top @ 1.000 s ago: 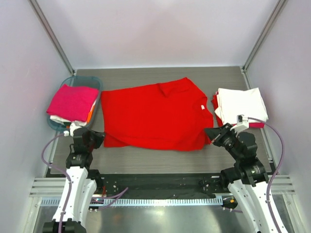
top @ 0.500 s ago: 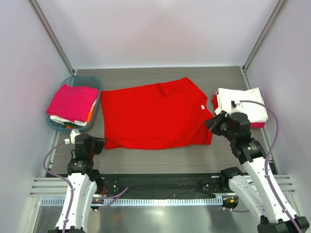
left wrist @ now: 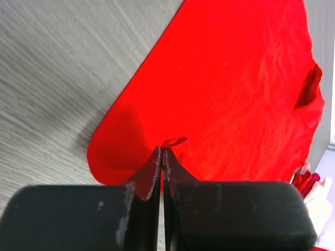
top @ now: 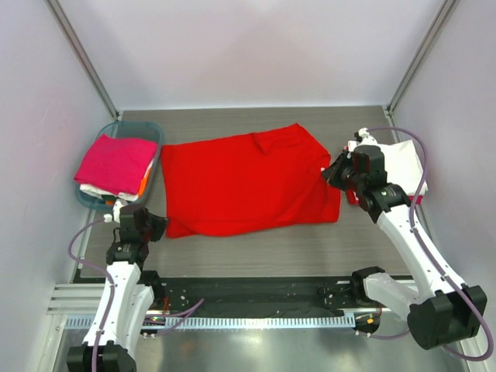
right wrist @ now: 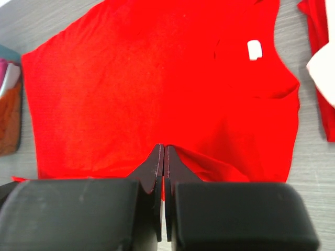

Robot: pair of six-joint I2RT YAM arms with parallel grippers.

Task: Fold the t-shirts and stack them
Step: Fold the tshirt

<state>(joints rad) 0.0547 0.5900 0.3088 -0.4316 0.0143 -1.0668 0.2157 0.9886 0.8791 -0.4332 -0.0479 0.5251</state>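
Red shirt (top: 248, 182) spread on the worktop (top: 256, 252), left tool (left wrist: 162, 152) pinching its near-left corner, right tool (right wrist: 164, 149) clamped on its right edge.

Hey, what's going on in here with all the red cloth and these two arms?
Two robot arms are folding laundry. A red t-shirt lies spread on the table. The left end effector is pinched shut on its near left corner, and the right end effector is pinched shut on its right edge. A teal basket on the left holds more shirts, a magenta one on top. A folded white shirt sits at the right.
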